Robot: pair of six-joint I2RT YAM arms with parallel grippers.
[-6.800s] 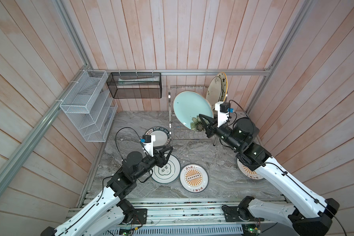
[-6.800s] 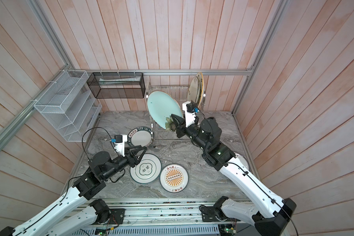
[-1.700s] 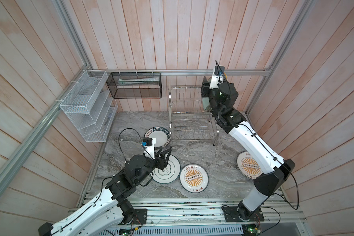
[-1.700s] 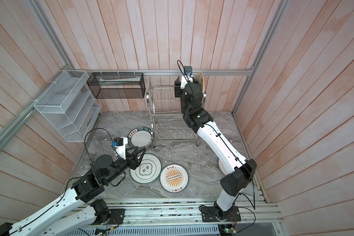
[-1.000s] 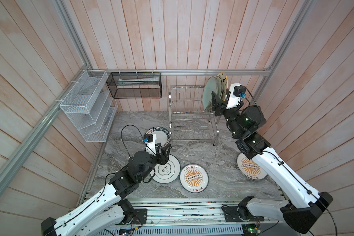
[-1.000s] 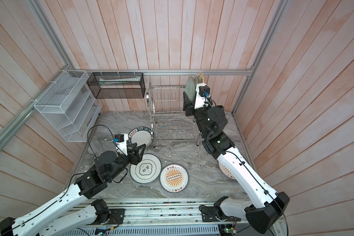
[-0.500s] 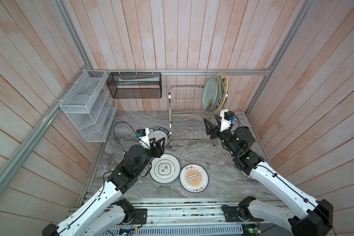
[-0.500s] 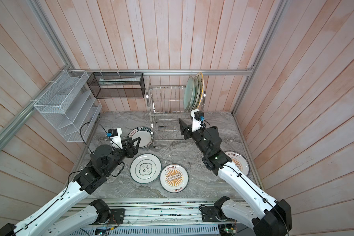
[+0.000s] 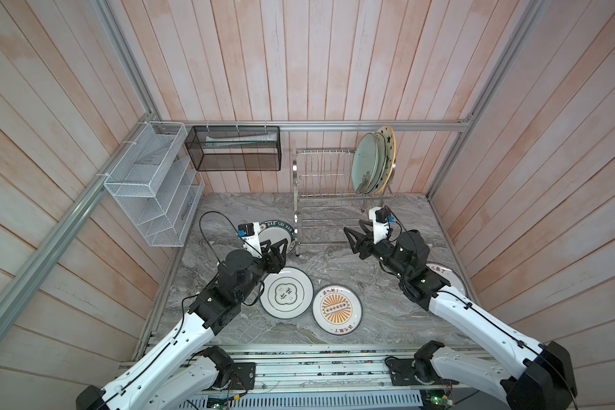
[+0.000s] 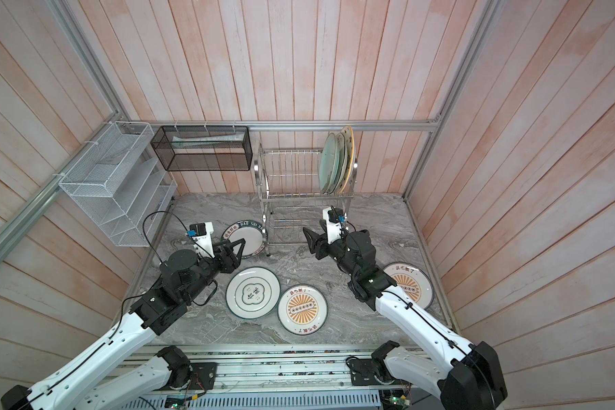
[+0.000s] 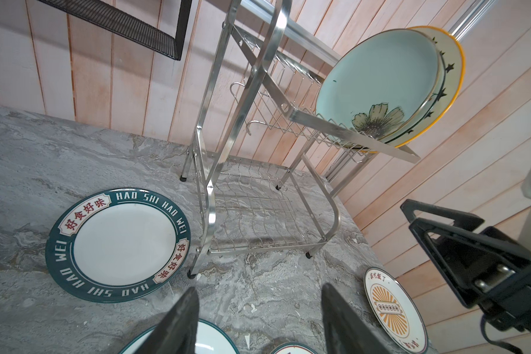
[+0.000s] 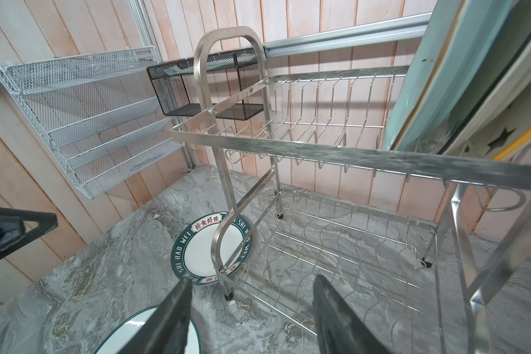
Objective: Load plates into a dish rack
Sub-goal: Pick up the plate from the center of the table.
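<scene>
Four plates (image 9: 286,292) unracked; left gripper (image 9: 275,245), right gripper (image 9: 354,227) agape, empty; could snag lettered plate (image 9: 277,232) on dish rack (image 9: 295,198), seemingly touching.

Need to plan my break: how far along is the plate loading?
Done: three plates stand in the dish rack, upper tier. In hand: nothing; left hand and right hand are open, empty. Left, flat on the table: lettered-rim plate, quatrefoil plate, sunburst plate, second sunburst plate.
</scene>
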